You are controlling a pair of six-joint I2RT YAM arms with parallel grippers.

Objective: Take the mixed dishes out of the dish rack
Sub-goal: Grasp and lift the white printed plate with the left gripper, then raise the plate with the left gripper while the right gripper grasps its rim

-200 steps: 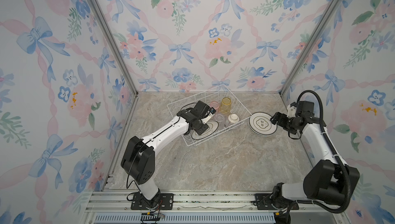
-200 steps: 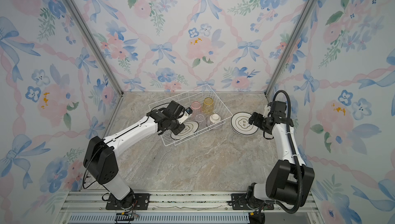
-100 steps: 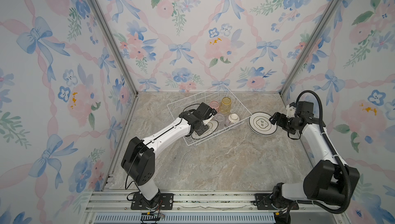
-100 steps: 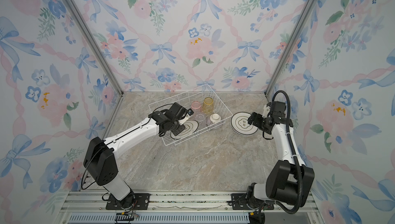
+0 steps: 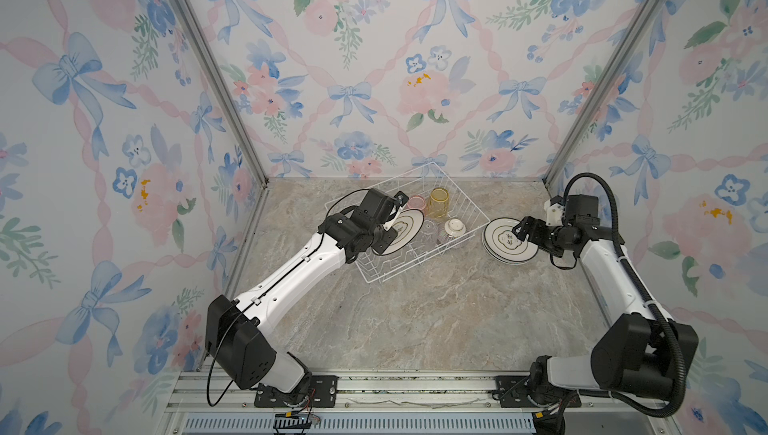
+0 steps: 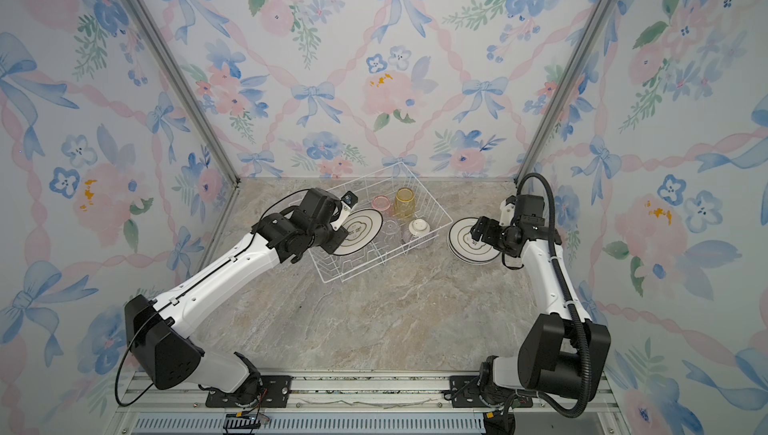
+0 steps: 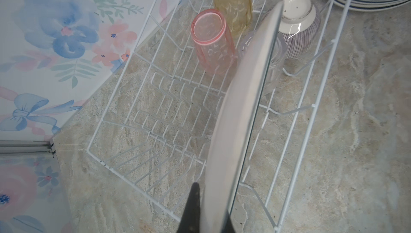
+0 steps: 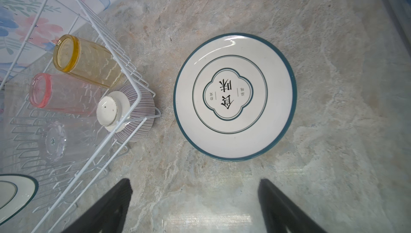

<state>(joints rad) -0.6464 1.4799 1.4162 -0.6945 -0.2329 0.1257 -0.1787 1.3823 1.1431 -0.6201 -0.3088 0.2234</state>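
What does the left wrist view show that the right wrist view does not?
Only left wrist: the left claw shut on a plate seen edge-on. Only right wrist: the open right claw and the characters printed atop the plate stack. Both: the dish rack, yellow tumbler, pink tumbler, clear tumbler, striped bowl, that stack.
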